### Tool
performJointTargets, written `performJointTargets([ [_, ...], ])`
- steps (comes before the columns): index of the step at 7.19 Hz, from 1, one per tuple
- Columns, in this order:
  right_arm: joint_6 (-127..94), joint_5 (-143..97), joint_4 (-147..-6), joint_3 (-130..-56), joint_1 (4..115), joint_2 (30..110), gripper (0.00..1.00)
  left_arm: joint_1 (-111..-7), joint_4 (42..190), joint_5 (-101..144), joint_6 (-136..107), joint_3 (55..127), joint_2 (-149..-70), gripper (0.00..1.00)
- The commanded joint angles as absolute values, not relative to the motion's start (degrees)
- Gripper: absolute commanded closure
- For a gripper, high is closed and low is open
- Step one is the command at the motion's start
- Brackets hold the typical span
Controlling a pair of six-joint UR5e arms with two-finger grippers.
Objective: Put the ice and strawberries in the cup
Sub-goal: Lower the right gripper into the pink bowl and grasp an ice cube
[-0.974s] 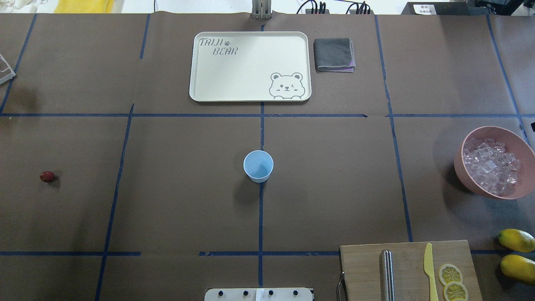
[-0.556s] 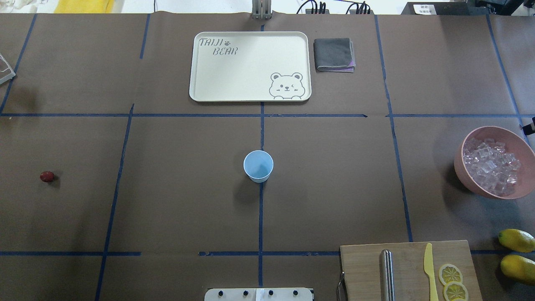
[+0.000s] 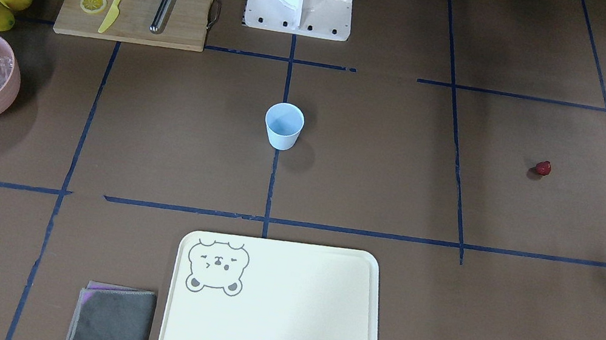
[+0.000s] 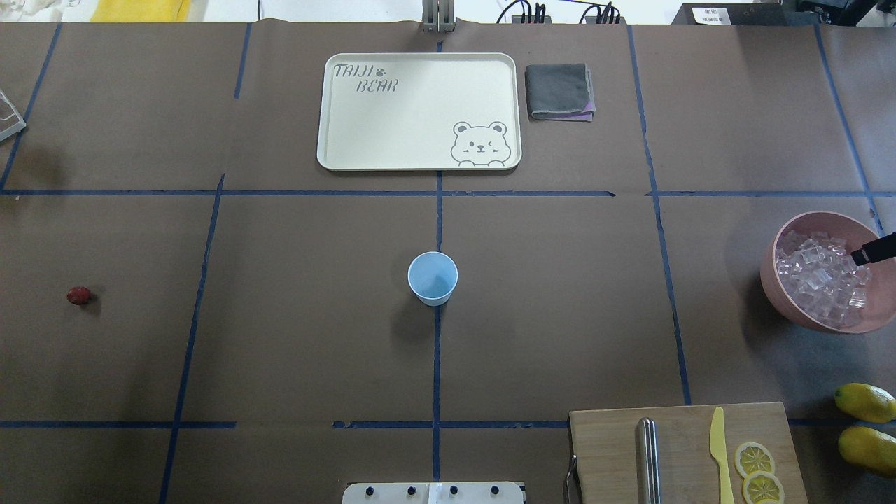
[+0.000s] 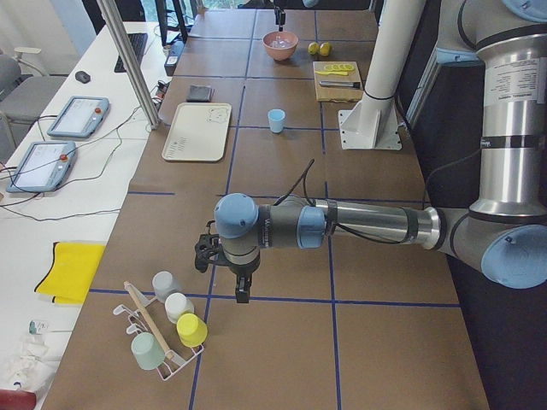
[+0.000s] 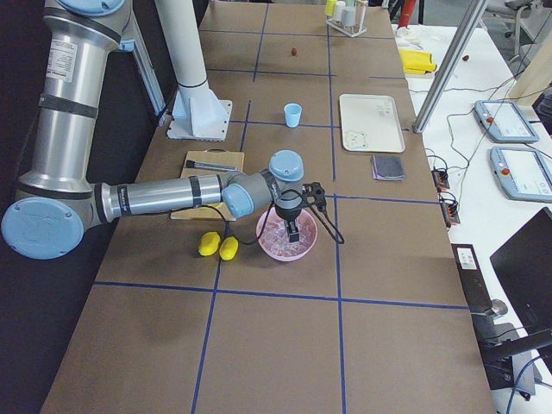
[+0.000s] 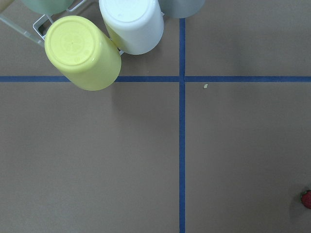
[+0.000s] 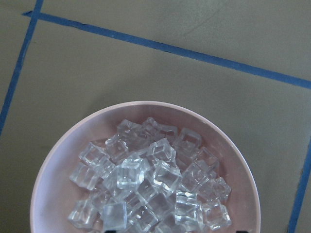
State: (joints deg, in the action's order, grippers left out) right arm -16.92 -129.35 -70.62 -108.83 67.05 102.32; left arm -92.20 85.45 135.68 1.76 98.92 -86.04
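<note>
The right gripper [image 6: 293,231] is hanging over the pink bowl [image 4: 787,302], just above the ice [image 8: 146,179]. The left gripper [image 5: 242,295] is hovering over the bench [image 4: 280,315] near the strawberry [image 4: 78,295]. For both, I cannot tell how the jaws are standing. The cup [image 4: 432,277] is standing upright at the bench's middle, well apart from both.

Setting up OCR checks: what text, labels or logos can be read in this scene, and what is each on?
"TAIJI BEAR": printed in one corner of the cream tray.
White label on the dark box, top right of the overhead view: printed, but too small to read.
No other readable text shows.
</note>
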Motion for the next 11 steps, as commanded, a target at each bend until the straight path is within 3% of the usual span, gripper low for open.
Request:
performJointTargets([
  [1,-14.8,-127.3,-70.4,-108.3,64.1,102.1,0.14,-92.2,85.4,135.7,1.8,99.5,-86.0,0.00],
  [5,-14.9,-126.5,-70.3,-106.4,63.3,101.6,0.09,-92.2,85.4,135.8,1.8,99.8,-86.0,0.00],
  [8,-14.9,-126.5,-70.3,-106.2,63.2,101.5,0.28,-92.2,85.4,135.8,1.8,99.9,-86.0,0.00],
  [11,-14.7,-126.3,-70.2,-103.5,63.3,98.5,0.28,-92.2,85.4,135.8,1.8,100.2,-86.0,0.00],
])
